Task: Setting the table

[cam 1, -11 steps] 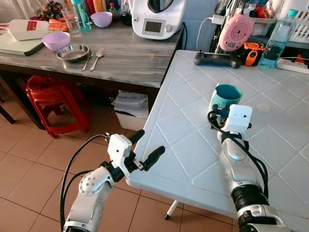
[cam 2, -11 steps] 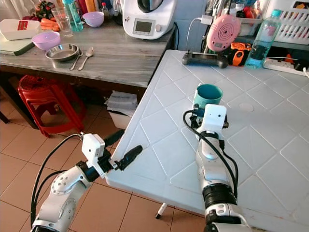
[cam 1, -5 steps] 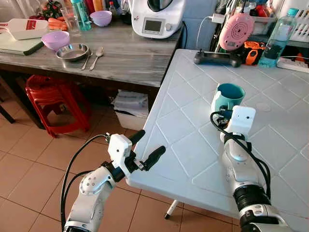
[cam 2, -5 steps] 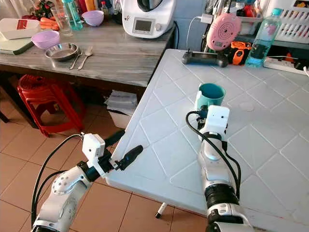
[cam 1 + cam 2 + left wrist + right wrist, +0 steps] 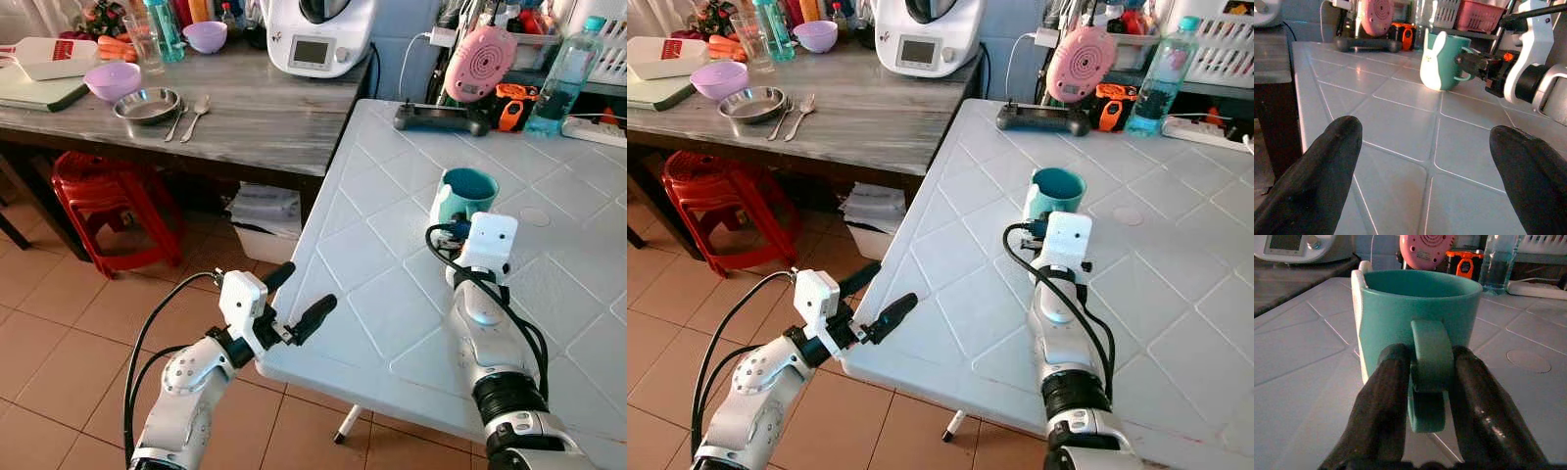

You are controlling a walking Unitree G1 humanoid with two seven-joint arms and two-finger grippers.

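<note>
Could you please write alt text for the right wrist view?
The right hand grips the handle of a teal mug standing upright on the white table. A pink device and water bottle stand behind.

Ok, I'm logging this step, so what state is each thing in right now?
Mug: upright on the white table, looks empty, handle clamped.
Right hand: shut on the mug handle.
Left hand: open, holding nothing, at the table's near edge.
Water bottle: upright, capped.
Steel bowl: upright on the wooden counter, fork and spoon beside it.
</note>
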